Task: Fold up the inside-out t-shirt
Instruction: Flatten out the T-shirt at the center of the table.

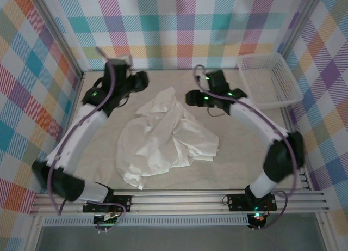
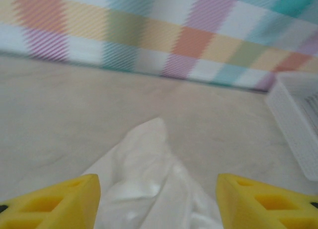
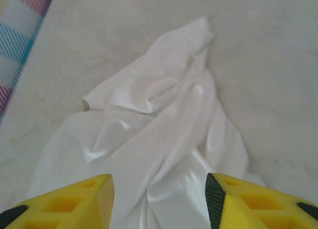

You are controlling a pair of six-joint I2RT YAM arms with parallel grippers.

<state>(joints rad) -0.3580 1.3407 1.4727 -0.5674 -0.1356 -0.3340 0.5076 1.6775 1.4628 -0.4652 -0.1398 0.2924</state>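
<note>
From the overhead camera I see the t-shirt (image 1: 166, 136) lying crumpled in the middle of the table (image 1: 239, 169) — a white heap, widest toward 6 o'clock and narrowing to a peak that points toward 12 o'clock. My left gripper (image 1: 142, 81) hovers at about 11 o'clock from the heap, near that peak. My right gripper (image 1: 191, 97) hovers at about 1 o'clock, just beside the t-shirt's upper edge.

Through the left wrist camera, the yellow fingers (image 2: 64, 201) stand well apart, free of the fabric, with the t-shirt's peak lying on the table ahead of them. Through the right wrist camera, that gripper's yellow fingers (image 3: 74, 201) are likewise apart — the wrinkled t-shirt spreads out below them, not gripped.

A white mesh basket (image 1: 269, 79) rests in the table's 2 o'clock corner, well apart from the t-shirt. Plaid walls (image 1: 185, 22) in pastel checks enclose the table.
</note>
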